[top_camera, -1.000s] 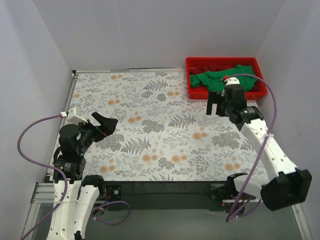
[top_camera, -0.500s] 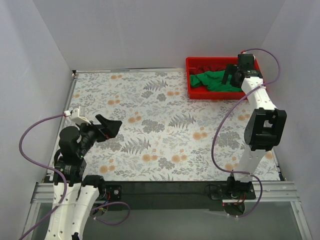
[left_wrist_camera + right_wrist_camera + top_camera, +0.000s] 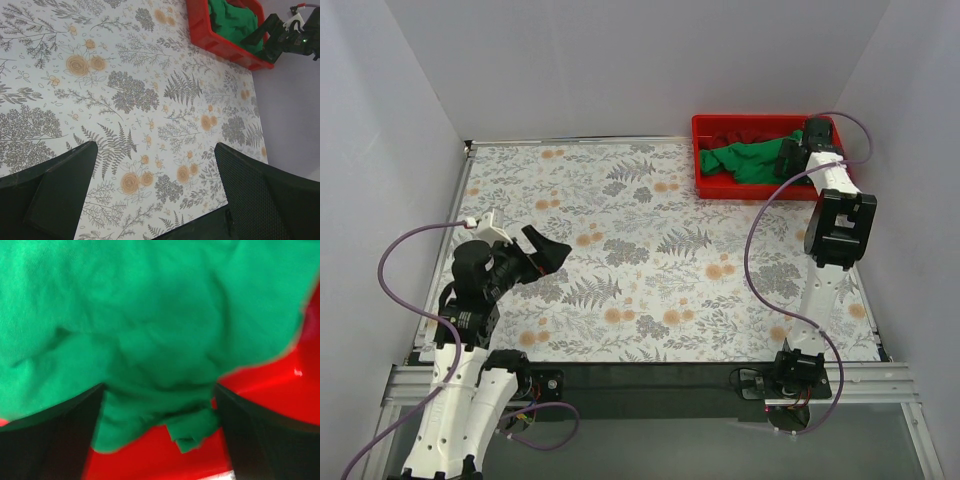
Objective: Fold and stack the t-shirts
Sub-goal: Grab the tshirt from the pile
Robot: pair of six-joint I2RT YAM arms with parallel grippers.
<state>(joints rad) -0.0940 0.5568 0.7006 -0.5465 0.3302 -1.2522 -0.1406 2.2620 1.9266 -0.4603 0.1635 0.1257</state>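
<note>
Overhead, bench (image 3: 620,200): leaf-and-flower print, white walls on three sides.
Overhead, red bin (image 3: 699,160): at the far right corner of the bench.
Overhead, green t-shirt (image 3: 745,160): crumpled inside the bin, lying on top.
Overhead, dark red t-shirts (image 3: 725,134): in the same bin, showing at its far side beside the green one.
Overhead, right tool (image 3: 788,155): reached into the bin at the green t-shirt's right end.
Overhead, left tool (image 3: 545,250): held above the bench's left side, well apart from the bin.
Left wrist, left tool (image 3: 155,150): fingers spread wide, nothing between them but printed bench (image 3: 100,75) below.
Left wrist, red bin (image 3: 220,47): far off at upper right, green t-shirt (image 3: 232,20) heaped inside.
Right wrist, right tool (image 3: 160,390): fingers spread, one on each side of a fold of cloth; the blur hides whether the pads touch it.
Right wrist, green t-shirt (image 3: 150,315): fills most of the view, rumpled.
Right wrist, red bin (image 3: 280,385): shows beneath the cloth at lower right.
</note>
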